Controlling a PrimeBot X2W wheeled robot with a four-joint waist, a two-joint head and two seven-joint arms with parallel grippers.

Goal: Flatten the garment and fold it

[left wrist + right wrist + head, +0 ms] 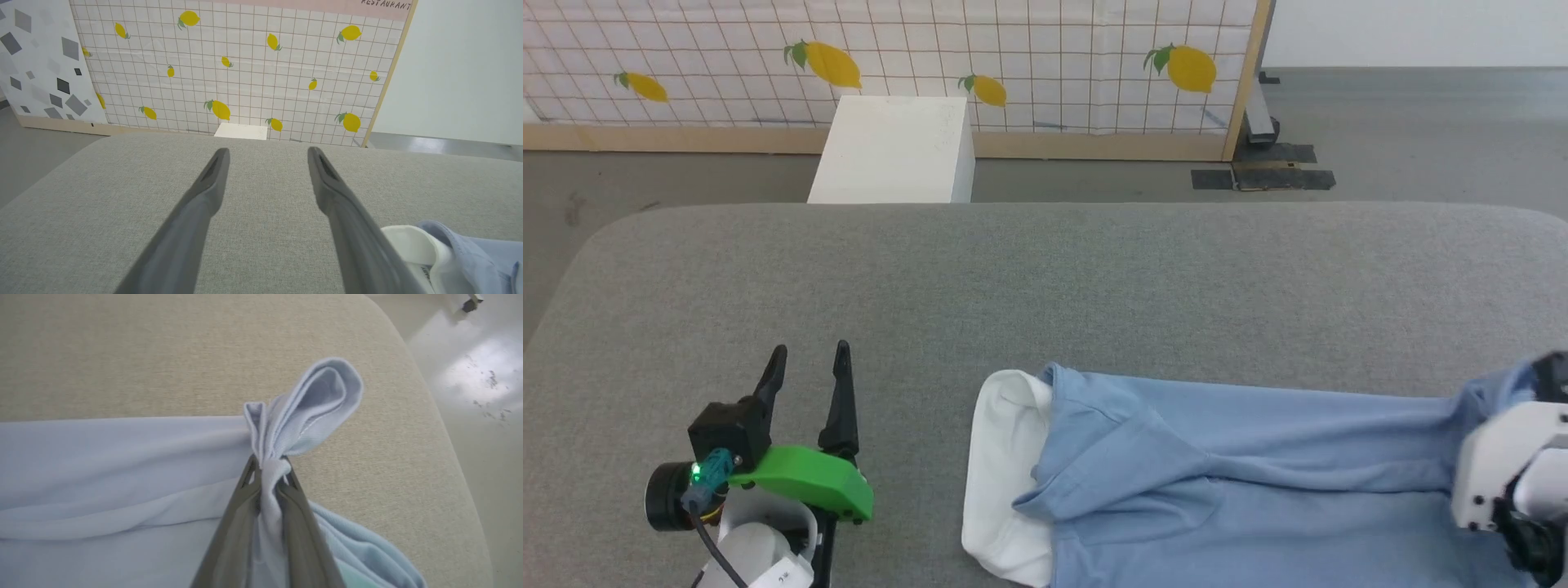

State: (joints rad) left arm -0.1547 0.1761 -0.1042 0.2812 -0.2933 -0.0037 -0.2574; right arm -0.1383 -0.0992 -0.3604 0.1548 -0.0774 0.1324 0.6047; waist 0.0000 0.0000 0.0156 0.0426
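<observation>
Pinching bunched garment (102, 457), right claw (267, 462) largely cut off; left claw (809, 359) wide, empty.

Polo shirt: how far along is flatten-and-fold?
Done: polo shirt lies stretched out on the grey padded surface, roughly spread. In hand: right gripper, fingers shut on a bunched blue edge opposite the white collar; left gripper open, off the cloth beside the collar. Left: creases run along the body, hem-to-collar fold not made yet.
</observation>
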